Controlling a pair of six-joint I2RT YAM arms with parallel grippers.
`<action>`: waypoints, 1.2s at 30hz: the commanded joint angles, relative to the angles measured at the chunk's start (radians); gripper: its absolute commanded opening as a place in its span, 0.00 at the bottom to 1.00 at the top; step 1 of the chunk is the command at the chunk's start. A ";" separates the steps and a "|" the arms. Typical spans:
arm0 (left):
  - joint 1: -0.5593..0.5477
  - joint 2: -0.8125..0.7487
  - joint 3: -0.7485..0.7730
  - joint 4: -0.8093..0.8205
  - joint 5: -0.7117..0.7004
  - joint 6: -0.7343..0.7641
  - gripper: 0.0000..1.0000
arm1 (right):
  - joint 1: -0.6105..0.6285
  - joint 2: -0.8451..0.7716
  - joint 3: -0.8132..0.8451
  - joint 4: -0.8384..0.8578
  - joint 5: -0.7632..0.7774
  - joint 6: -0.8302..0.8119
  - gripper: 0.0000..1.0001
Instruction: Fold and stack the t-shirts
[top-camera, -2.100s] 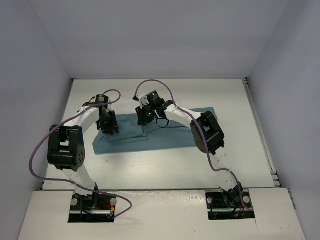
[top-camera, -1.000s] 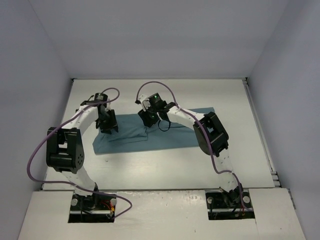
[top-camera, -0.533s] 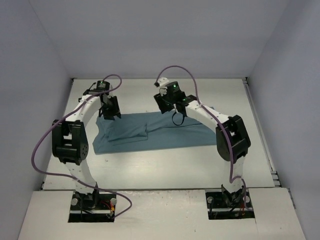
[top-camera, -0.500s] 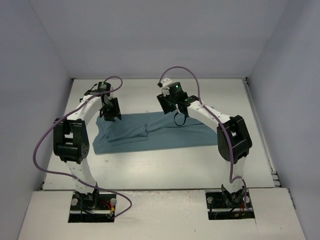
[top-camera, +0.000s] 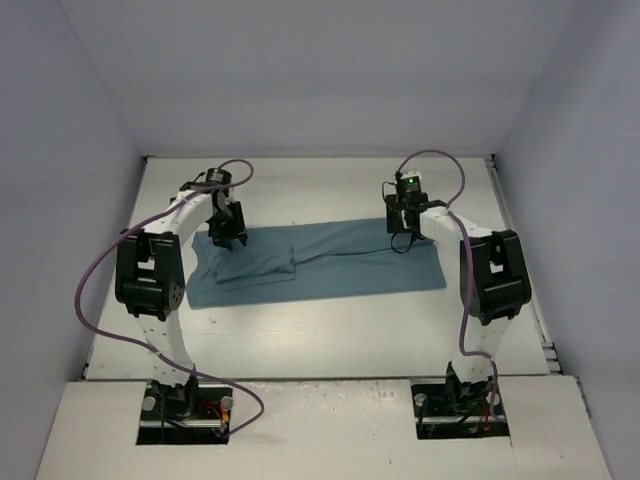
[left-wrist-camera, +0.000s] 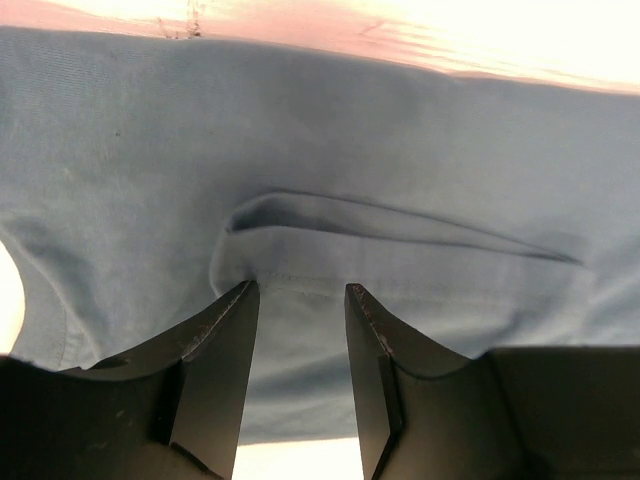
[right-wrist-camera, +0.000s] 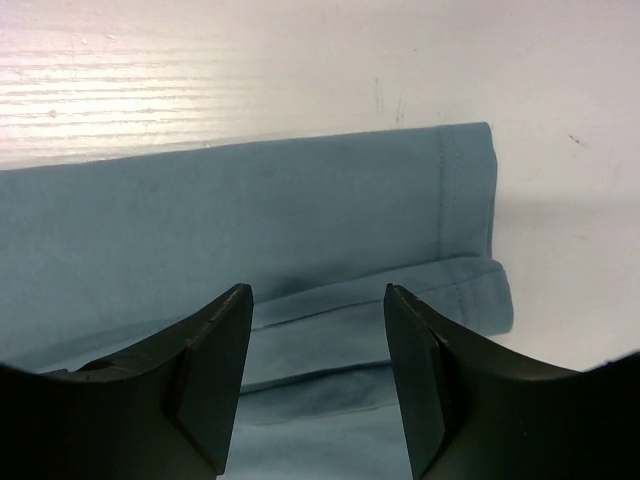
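Observation:
The teal t-shirt (top-camera: 330, 262) lies as a long folded strip across the middle of the white table. My left gripper (top-camera: 229, 238) hangs over its far left part. In the left wrist view that gripper (left-wrist-camera: 298, 290) stands open, its tips at a raised crease in the cloth (left-wrist-camera: 400, 150), with nothing pinched between them. My right gripper (top-camera: 401, 226) is over the strip's far right end. Seen from the right wrist, it (right-wrist-camera: 317, 292) is open above layered folds of the shirt (right-wrist-camera: 250, 210), whose stitched hem (right-wrist-camera: 445, 190) ends just to the right.
White table (top-camera: 300, 180) shows beyond the shirt's far edge and in front of it. Grey walls close in the left, back and right sides. Purple cables (top-camera: 100, 270) loop off both arms.
The right arm has swung from the shirt's middle to its right end, jaws wider. The left gripper has shifted slightly toward the far edge. The strip's right end lies about where it was.

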 joint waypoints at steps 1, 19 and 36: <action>-0.003 -0.010 0.042 0.007 -0.007 -0.006 0.37 | 0.008 0.031 0.048 0.064 0.024 0.009 0.52; -0.008 -0.025 0.022 0.011 0.003 0.017 0.37 | -0.002 0.088 0.062 0.091 -0.084 -0.062 0.50; -0.008 -0.020 0.038 0.008 0.004 0.032 0.37 | -0.002 -0.137 -0.127 0.074 -0.036 -0.008 0.50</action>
